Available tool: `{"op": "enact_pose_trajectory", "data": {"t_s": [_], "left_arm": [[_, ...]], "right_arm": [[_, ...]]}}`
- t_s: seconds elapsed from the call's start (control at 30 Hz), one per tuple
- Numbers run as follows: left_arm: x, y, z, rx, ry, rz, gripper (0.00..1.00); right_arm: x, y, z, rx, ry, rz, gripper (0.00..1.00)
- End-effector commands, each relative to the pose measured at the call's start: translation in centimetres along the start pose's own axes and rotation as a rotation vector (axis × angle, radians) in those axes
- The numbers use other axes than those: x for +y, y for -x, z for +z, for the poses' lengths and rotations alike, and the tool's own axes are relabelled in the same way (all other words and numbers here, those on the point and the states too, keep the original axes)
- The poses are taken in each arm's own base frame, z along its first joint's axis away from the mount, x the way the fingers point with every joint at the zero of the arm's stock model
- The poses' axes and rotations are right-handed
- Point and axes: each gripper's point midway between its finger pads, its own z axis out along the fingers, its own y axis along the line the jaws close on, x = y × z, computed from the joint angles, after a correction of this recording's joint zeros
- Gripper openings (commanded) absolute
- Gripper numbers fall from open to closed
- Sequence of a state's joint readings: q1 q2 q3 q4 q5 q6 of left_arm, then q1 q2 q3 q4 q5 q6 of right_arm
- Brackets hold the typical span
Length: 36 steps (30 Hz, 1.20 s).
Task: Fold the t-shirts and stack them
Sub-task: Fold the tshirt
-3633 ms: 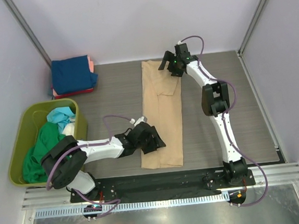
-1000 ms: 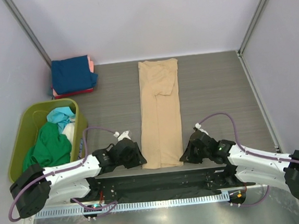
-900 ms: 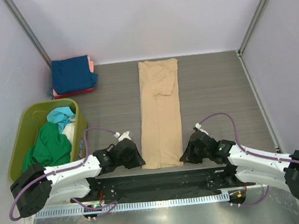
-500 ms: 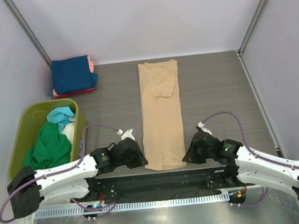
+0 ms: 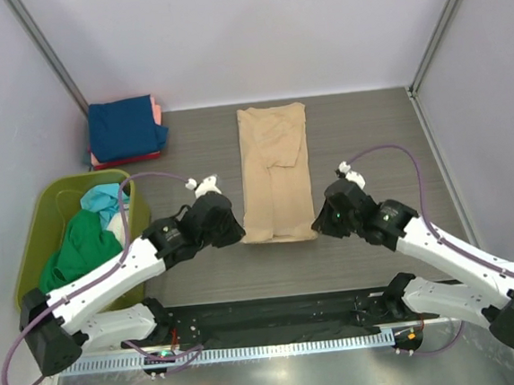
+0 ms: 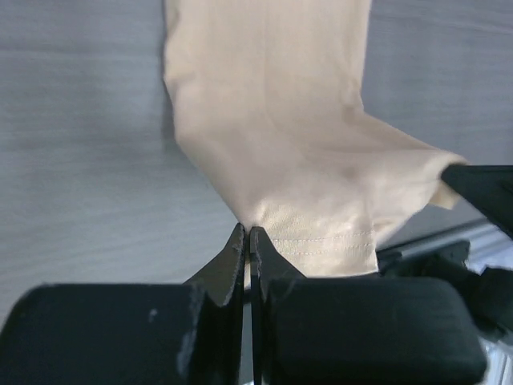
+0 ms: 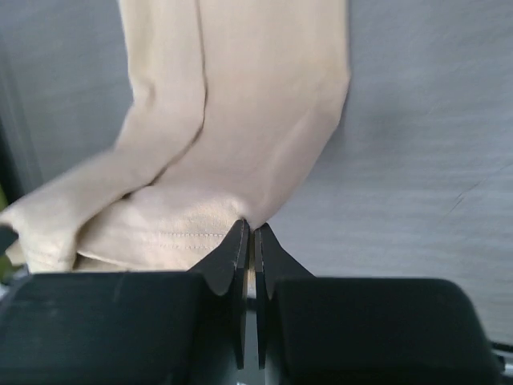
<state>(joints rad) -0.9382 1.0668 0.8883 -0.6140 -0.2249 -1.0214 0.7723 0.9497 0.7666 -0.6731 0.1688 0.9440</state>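
Tan t-shirt [image 5: 274, 159] | left jaws clamped shut on near-left hem corner; right jaws clamped on near-right corner

This is a robotics lab test cell. A white-and-black left arm [image 5: 103, 280] and right arm [image 5: 451, 252] are bolted to a black mounting plate [image 5: 277, 315] above a slotted metal rail [image 5: 280, 347] along the bottom of the overhead view, and purple cables [image 5: 381, 149] loop off them. The grey wood-grain bench [image 5: 369, 138] is boxed in by plain pale wall panels [image 5: 243, 31] held in bare metal struts [image 5: 45, 56] running in from the upper left and upper right.

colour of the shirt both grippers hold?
Plain tan t-shirt, no pattern; clearest in the top external view.
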Motion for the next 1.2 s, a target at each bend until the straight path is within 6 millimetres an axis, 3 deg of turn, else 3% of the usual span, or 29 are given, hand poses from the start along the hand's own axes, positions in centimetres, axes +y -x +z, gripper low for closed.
{"op": "enact_pose_trajectory", "data": {"t_s": [0.0,0.17,0.37,0.57,0.9,0.93,0.97,1.03,1.07,1.1,1.13,1.17], "left_arm": [[0.3,3.3,0.9,-0.028,0.034,0.054,0.00],[-0.4,8.2,4.2,-0.025,0.046,0.028,0.00],[-0.7,11.8,8.9,0.019,0.061,0.022,0.00],[0.3,14.1,12.0,0.049,0.085,0.016,0.00],[2.9,17.2,16.4,0.090,0.132,-0.024,0.00],[3.8,17.0,17.6,0.112,0.149,-0.036,0.03],[3.3,17.7,17.8,0.118,0.129,-0.043,0.10],[3.3,18.8,18.9,0.128,0.115,-0.064,0.17],[2.9,20.7,19.9,0.134,0.096,-0.087,0.31],[2.8,21.5,20.6,0.147,0.085,-0.103,0.39],[2.5,22.5,21.2,0.155,0.067,-0.123,0.45],[4.2,21.5,23.1,0.240,0.111,-0.158,0.52]], "right_arm": [[-0.3,4.5,0.3,-0.079,-0.047,-0.053,0.01],[-0.5,9.2,2.3,-0.097,-0.097,-0.084,0.01],[-0.8,11.9,5.8,-0.054,-0.113,-0.078,0.01],[-0.9,15.0,8.4,-0.046,-0.108,-0.053,0.01],[-0.5,17.8,13.9,0.044,-0.069,-0.026,0.01],[-0.5,18.2,14.6,0.047,-0.072,-0.024,0.01],[-1.1,18.6,15.1,0.048,-0.085,-0.014,0.01],[-0.7,20.6,15.6,0.022,-0.070,0.008,0.18],[-1.7,21.2,17.0,0.035,-0.083,0.033,0.33],[-1.7,22.1,17.3,0.035,-0.079,0.045,0.60],[-0.4,25.4,17.1,-0.015,-0.051,0.049,0.68],[-0.9,25.9,18.6,0.007,-0.060,0.059,0.72]]}}
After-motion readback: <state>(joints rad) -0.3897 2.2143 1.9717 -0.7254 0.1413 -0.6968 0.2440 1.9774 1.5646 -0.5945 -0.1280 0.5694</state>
